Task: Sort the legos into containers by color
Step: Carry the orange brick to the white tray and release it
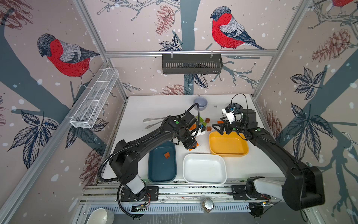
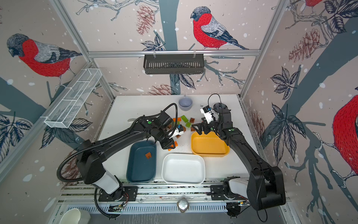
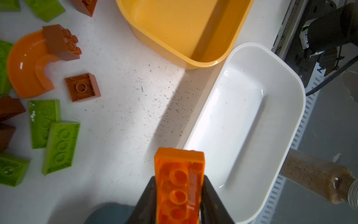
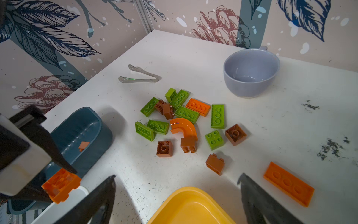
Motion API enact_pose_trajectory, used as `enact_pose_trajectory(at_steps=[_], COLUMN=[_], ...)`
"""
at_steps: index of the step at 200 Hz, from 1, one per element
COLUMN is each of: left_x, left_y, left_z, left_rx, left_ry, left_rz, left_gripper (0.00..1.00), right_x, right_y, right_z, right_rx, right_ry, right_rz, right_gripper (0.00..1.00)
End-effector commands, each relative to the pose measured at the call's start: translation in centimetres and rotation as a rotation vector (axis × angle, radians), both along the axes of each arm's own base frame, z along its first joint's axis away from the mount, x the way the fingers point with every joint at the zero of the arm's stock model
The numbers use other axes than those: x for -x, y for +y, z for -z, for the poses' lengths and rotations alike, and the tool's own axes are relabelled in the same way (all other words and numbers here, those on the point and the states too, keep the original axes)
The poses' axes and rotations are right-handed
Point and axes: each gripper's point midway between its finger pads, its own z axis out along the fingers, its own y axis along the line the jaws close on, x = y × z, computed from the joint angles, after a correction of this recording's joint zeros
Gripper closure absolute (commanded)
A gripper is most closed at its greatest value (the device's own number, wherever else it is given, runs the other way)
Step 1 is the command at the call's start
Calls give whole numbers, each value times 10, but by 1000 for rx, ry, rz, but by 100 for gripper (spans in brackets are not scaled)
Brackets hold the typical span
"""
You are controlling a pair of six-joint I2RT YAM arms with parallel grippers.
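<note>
Gripping hand: the left gripper (image 3: 179, 179) has its dark tapered jaws pinched narrow on the long sides of an orange plate (image 3: 179, 168). The plate is glossy, and its hollow underside with three round tubes faces the wrist camera.
White tray: the white tray (image 3: 251, 116), a smooth rounded rectangle, lies just beside the held plate's tip.
Teal tray: the teal tray (image 1: 161, 163) sits close by the left gripper's base, with one small brown brick (image 1: 166, 155) on its floor.
Right gripper: the right gripper (image 4: 176, 176) hovers with its black pointed jaws spread wide and nothing between them.
Yellow tray: the yellow tray (image 4: 191, 203), shiny mustard plastic, has a curved rim directly under the right gripper.
Loose legos: the legos (image 4: 184, 120) lie ahead of the right fingertips on the scuffed white table (image 4: 193, 58). They are studded lime plates, brown square blocks and a curved orange arch (image 4: 184, 127).
Long plate: a flat long orange plate (image 4: 288, 184) lies just beside one right finger.
Beyond the pile: a grey-lavender cup (image 4: 250, 71) and metal tongs (image 4: 141, 76).
</note>
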Motion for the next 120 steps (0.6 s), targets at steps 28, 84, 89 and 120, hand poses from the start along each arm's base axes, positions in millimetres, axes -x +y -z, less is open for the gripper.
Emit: enact_pose_trajectory(at_steps=[28,84,89,120], left_x=[42,54,52,33], left_y=[-16,-6,-5,-3], left_z=[33,49,48,32], left_rx=[41,3,-3,-23], left_ry=[122,133,122,45], left_rz=[40,74,76,75], left_gripper=[67,36,32,26], right_x=[5,9,9,9], right_y=[-4,-6,-6,-5], right_z=[-1,0,0,1], right_rx=[-7,-10,-11,-13], right_ry=[-6,-2,-1,0], right_rz=[23,34,33,31], right_gripper=[1,1,1,1])
